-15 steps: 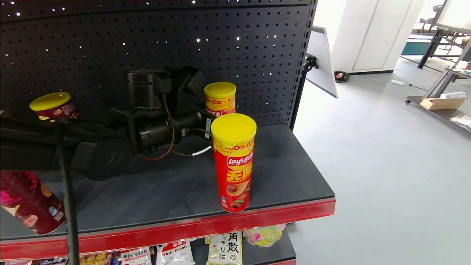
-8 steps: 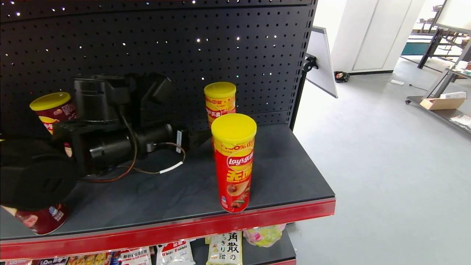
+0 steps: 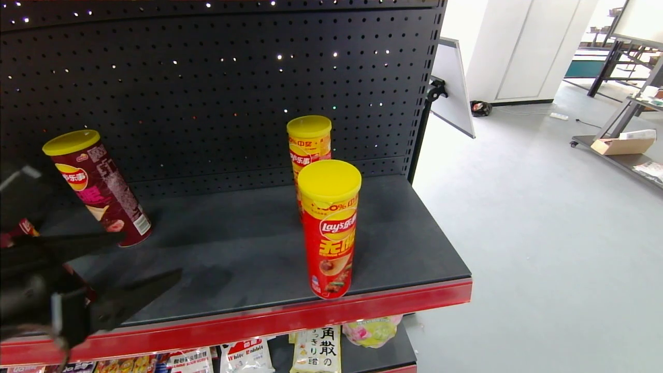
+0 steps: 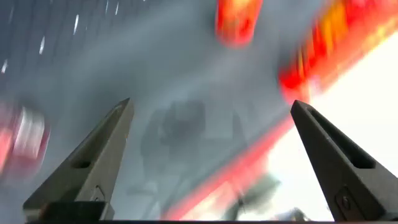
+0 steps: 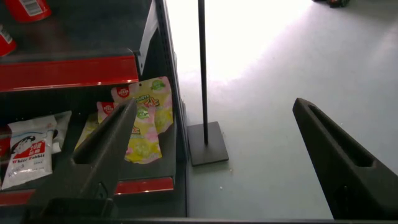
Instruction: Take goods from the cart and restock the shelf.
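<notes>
Red cylindrical can (image 3: 328, 243) stands on matte shelf (image 3: 248, 248); both arms' tapered jaws gape wide, empty.

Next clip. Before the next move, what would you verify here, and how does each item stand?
1. The left gripper is open and empty: ok.
2. It is apart from the front red can: ok.
3. The front red can is upright, fully on the shelf: ok.
4. The rear red can is upright behind it: ok.
5. The maroon can stands by the pegboard: ok.
6. The right gripper is open and empty: ok.
</notes>
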